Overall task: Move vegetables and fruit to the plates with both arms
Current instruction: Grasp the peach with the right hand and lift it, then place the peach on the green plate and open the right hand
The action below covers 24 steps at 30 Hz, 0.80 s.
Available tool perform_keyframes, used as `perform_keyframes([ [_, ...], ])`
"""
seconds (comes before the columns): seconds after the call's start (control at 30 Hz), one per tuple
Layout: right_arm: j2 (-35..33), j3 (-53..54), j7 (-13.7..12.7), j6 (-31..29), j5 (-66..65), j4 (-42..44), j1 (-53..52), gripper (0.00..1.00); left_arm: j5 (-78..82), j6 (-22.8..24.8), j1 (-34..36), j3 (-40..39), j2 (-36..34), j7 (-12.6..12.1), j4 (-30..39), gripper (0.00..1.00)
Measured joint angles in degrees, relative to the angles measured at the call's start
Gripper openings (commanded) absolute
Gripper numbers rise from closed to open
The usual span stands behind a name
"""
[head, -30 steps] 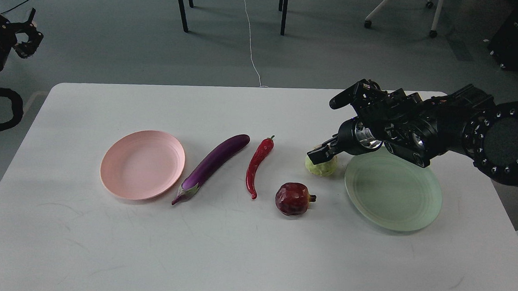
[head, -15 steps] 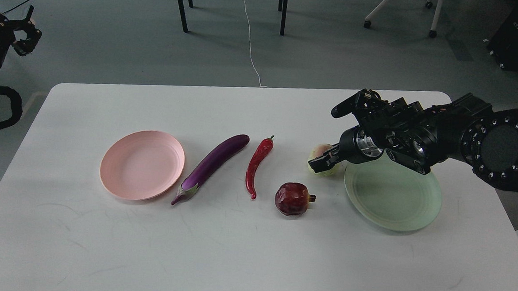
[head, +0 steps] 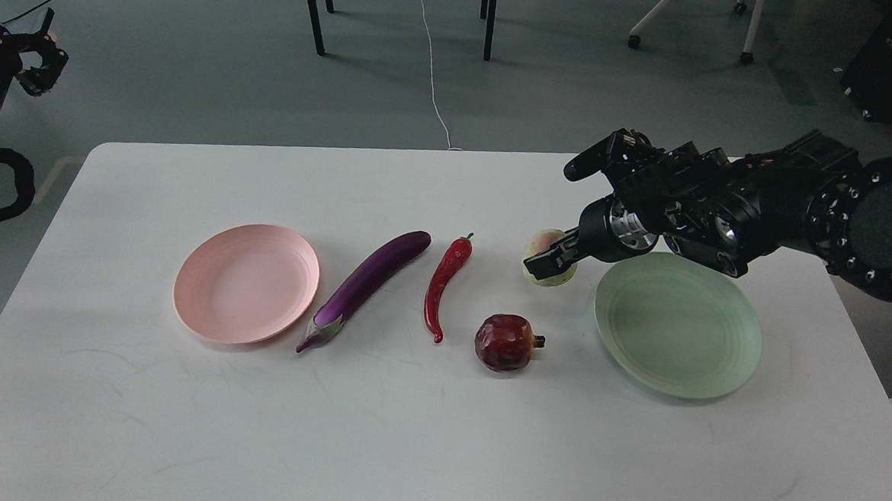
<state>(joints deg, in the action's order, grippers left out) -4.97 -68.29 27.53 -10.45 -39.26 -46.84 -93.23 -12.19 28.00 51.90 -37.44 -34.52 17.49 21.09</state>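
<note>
- the left gripper (head: pixel 40 61) is seen high at the left edge, off the table (head: pixel 405 447) and well apart from everything on it; it is small and dark, so whether its fingers are apart or together cannot be told.
- the pink plate (head: pixel 246 283) lies empty at the left of the table.
- just beside it the eggplant (head: pixel 368 281) lies slantwise, its calyx tip near the plate's rim, not yet moved.
- the red chili pepper (head: pixel 443 285) lies right of the eggplant, near it but not touching.
- the dark red fruit (head: pixel 505 343) sits nearer the front edge, between the pepper and the green plate (head: pixel 678 328), untouched.
- the yellow-green fruit (head: pixel 544 249) is gripped by the right gripper (head: pixel 548 262), whose fingers are clamped on it; it seems lifted slightly off the table, just left of the green plate's rim, though contact with the surface cannot be ruled out.
- the step in hand is judged to be the carrying of this first fruit to the green plate, which is empty.
- the next move calls for a short shift to the right over the plate's middle, a gentle lowering and then a release, since a round fruit is likely to roll if dropped near the rim.
- no brand, label or writing can be read anywhere.
</note>
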Motion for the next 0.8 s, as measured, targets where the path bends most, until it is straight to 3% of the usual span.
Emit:
perform_keyframes([
  [0.2, -10.3, -0.2, -0.1, 0.4, -3.4, -6.9, -1.9, 0.63, 0.1, 0.0, 0.0, 0.0, 0.0, 0.0, 0.0, 1.00],
  [0.4, -18.0, -0.1, -0.3, 1.4, -9.8, -8.2, -0.9, 0.64, 0.1, 0.0, 0.0, 0.0, 0.0, -0.1, 0.0, 1.00],
  [0.6, -20.6, 0.0, -0.3, 2.5, -11.3, -8.2, 1.5, 0.66, 0.1, 0.0, 0.1, 0.0, 0.0, -0.1, 0.0, 1.00],
  [0.8, -20.7, -0.2, -0.6, 3.7, -11.8, -7.7, 4.9, 0.81, 0.1, 0.0, 0.1, 0.0, 0.0, -0.1, 0.0, 1.00],
])
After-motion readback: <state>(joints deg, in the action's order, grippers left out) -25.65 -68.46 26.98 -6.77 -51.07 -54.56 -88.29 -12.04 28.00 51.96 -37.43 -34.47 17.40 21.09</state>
